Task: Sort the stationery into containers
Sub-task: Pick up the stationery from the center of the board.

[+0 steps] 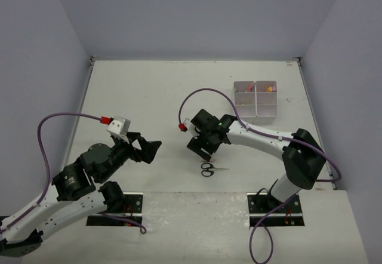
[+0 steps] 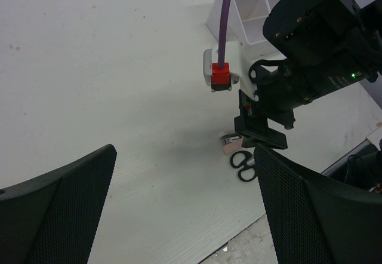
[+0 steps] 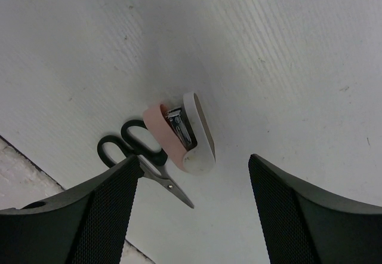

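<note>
Right gripper jaws hung spread wide over a pink-and-white mini stapler. It lay on the counter right beside the scissors, well apart from the organiser box. It looked light, rigid and smooth, so pinching across its flat sides mid-length seemed safest. Left gripper jaws stood open and empty.

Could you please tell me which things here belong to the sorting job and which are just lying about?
Job: black-handled scissors; small pink-and-white stapler-like item; white organiser box.
Not part of it: purple cables; black base plates.
</note>
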Tool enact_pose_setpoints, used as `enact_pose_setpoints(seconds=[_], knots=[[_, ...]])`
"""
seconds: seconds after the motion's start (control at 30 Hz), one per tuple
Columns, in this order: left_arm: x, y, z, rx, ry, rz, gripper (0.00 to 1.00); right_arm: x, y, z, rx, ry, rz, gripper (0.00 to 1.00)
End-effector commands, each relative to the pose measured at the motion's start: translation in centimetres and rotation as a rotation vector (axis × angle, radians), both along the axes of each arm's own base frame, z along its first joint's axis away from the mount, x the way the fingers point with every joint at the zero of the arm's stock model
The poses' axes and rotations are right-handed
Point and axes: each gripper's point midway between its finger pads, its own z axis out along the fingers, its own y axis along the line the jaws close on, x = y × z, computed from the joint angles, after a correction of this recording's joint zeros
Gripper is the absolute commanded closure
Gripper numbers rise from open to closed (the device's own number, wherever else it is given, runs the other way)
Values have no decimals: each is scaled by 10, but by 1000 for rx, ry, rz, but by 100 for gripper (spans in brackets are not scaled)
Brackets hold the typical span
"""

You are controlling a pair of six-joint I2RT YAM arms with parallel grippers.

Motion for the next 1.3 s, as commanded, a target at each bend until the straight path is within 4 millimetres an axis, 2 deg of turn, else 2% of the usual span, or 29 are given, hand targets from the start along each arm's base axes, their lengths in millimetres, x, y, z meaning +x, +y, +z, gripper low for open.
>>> enact_pose_setpoints(seconds=[0.0, 0.3, 0.67, 0.8, 0.97, 1.07, 1.17, 1.27], knots=[[3, -3, -2, 8, -3, -3, 0, -6, 0, -3, -2, 10, 23, 25], [3, -4, -3, 15, 0, -5, 0, -10, 16, 0, 15, -34, 113, 28], [3, -7, -5, 24, 6, -16, 0, 4, 14, -27, -113, -52, 121, 29], [3, -7, -5, 24, 5, -19, 0, 11, 14, -31, -141, -65, 113, 33], [2, -7, -5, 22, 4, -20, 0, 8, 18, -32, -130, -38, 125, 39], [2, -7, -5, 22, 4, -23, 0, 5, 19, -35, -130, -23, 133, 51], [2, -7, -4, 20, 2, -24, 0, 7, 18, -36, -142, -31, 127, 70], [1, -6, -3, 16, -1, -24, 0, 14, 15, -33, -155, -63, 106, 82]])
